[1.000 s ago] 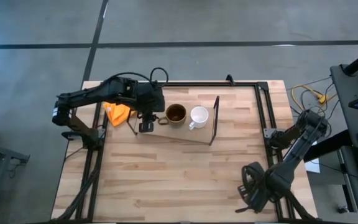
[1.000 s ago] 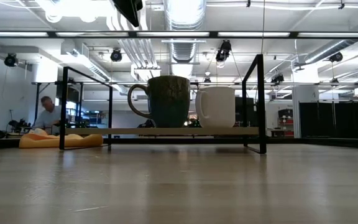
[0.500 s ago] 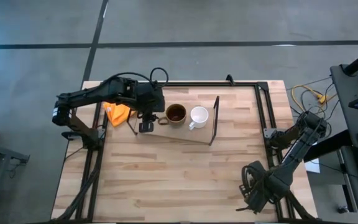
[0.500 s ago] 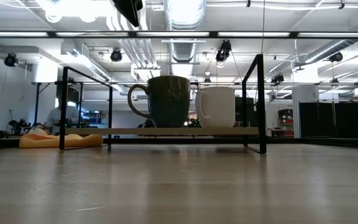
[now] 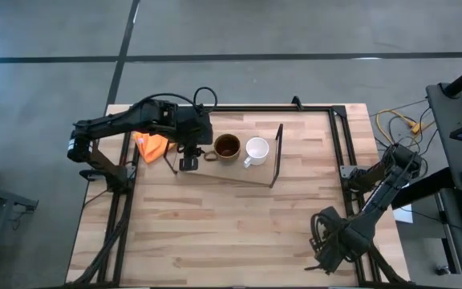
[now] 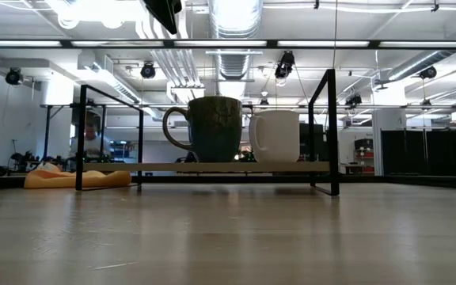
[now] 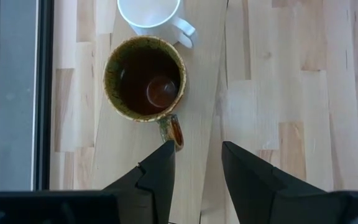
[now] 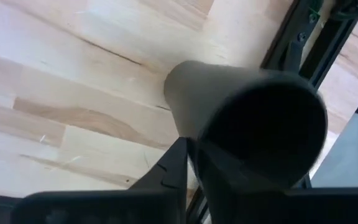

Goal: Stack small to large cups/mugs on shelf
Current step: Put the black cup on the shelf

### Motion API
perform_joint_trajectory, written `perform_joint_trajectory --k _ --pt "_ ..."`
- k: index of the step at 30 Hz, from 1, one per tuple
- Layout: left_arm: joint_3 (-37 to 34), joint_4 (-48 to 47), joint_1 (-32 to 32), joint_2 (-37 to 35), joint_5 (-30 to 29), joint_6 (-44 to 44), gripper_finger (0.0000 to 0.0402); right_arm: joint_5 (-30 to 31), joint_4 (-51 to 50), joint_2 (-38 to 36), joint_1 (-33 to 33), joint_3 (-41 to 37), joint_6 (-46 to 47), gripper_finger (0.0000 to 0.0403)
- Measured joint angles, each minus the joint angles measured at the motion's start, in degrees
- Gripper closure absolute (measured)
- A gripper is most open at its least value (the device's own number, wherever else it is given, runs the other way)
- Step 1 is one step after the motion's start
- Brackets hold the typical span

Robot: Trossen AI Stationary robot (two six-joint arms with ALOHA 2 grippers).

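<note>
Light wood covers the whole tabletop [image 5: 239, 233], and on it the shelf [image 5: 235, 170] already carries two mugs side by side. Largest first: the dark grey-black mug [image 8: 253, 124] is not on the shelf at all; the right wrist view shows it pinched by its rim in the right gripper [image 8: 188, 158], near the table's front right corner, well apart from the shelf. Next, the brown-amber mug [image 5: 227, 147] stands upright on the board with its handle toward the left gripper [image 7: 194, 165], whose fingers are spread and hold nothing, hovering just beside that handle. Smallest, the white mug [image 5: 257, 149] stands upright just beside the brown one, toward the shelf's right end frame. An orange cloth [image 5: 152, 144] lies off the shelf's left end. By my reading, two of three mugs are placed; the dark one has yet to be carried over and set at the free left end.
</note>
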Motion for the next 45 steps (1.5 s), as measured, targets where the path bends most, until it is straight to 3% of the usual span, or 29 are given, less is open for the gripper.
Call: perform_joint_trajectory --k 5,11,15,17,20,23,29,31,40,45 --pt "0.0 -0.1 -0.02 -0.01 0.0 -0.01 0.0283 1.89 0.06 -0.02 -0.12 2.55 -4.36 0.0393" --pt "0.0 -4.02 -0.02 -0.05 0.01 -0.04 0.0283 20.83 0.71 -0.02 -2.03 9.28 -14.32 0.0394" --pt "0.0 -7.6 -0.04 -0.05 0.05 0.31 0.0283 33.54 6.21 -0.02 -6.05 13.1 -32.15 0.0394" --pt "0.0 -9.7 -0.04 -0.05 0.15 3.52 0.0283 36.68 12.54 -0.02 -8.76 13.96 -44.38 0.0394" --pt "0.0 -12.34 -0.07 -0.05 0.2 8.04 0.0283 35.98 24.54 -0.02 -13.62 13.96 -62.49 0.0394" --pt "0.0 -12.4 -0.07 -0.05 0.24 10.05 0.0283 32.08 31.8 0.0 -18.35 12.83 -73.09 0.0394" --pt "0.0 -12.4 -0.04 -0.25 2.26 10.49 0.0283 30.83 31.24 0.02 -25.62 11.8 -79.63 0.0394" --pt "0.0 -12.4 -0.05 -0.3 4.57 10.51 0.0283 27.68 32.02 0.02 -27.61 11.43 -82.37 0.0394" --pt "-0.18 -12.34 -0.07 -3.75 5.44 12.08 0.0283 19.42 48.57 0.11 -32.67 5.99 -92.23 0.0394" --pt "-2.31 -12.36 -0.07 -8.12 5.38 11.93 0.0283 16.44 51.26 1.6 -34.4 4.03 -93.7 0.0394"
